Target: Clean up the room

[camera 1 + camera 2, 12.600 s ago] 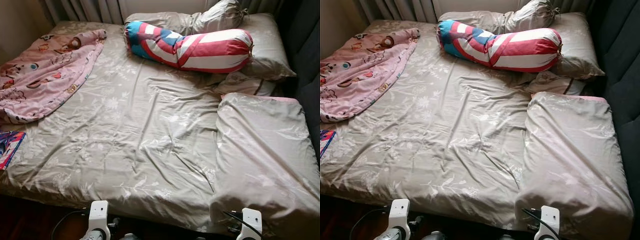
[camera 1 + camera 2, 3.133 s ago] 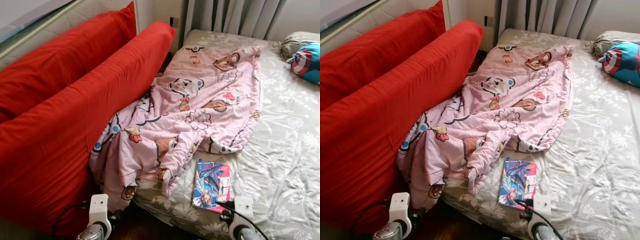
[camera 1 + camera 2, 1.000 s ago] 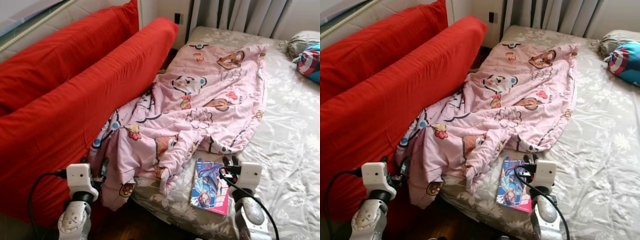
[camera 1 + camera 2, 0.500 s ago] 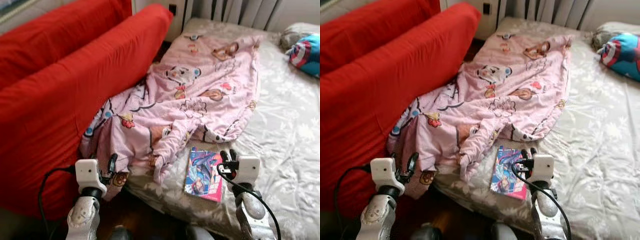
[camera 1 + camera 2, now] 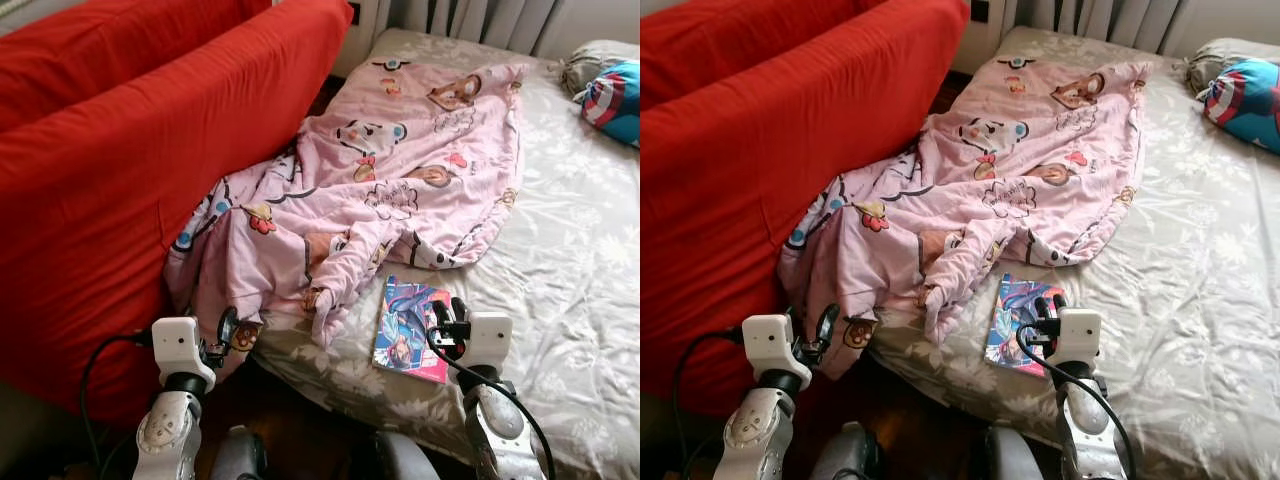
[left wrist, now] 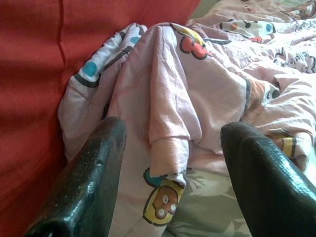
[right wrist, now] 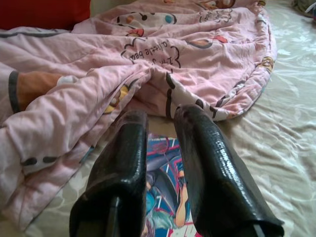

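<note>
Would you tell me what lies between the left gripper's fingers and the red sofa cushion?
The hanging corner of the pink blanket fills that stretch; in the left wrist view it drapes between the open left gripper and the red cushion.

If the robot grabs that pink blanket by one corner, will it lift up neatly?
Probably not. The pink cartoon blanket lies crumpled in soft folds, so it should droop and drag. One end spills off the bed against the red sofa, so it may slide floorward.

Head cams look fwd & down from above bed (image 5: 560, 290) edge, both sharing blanket (image 5: 400, 190), book (image 5: 410, 330), red cushion (image 5: 120, 170). L wrist cam sits close to the blanket's hanging corner; R wrist cam low, close over the book.
</note>
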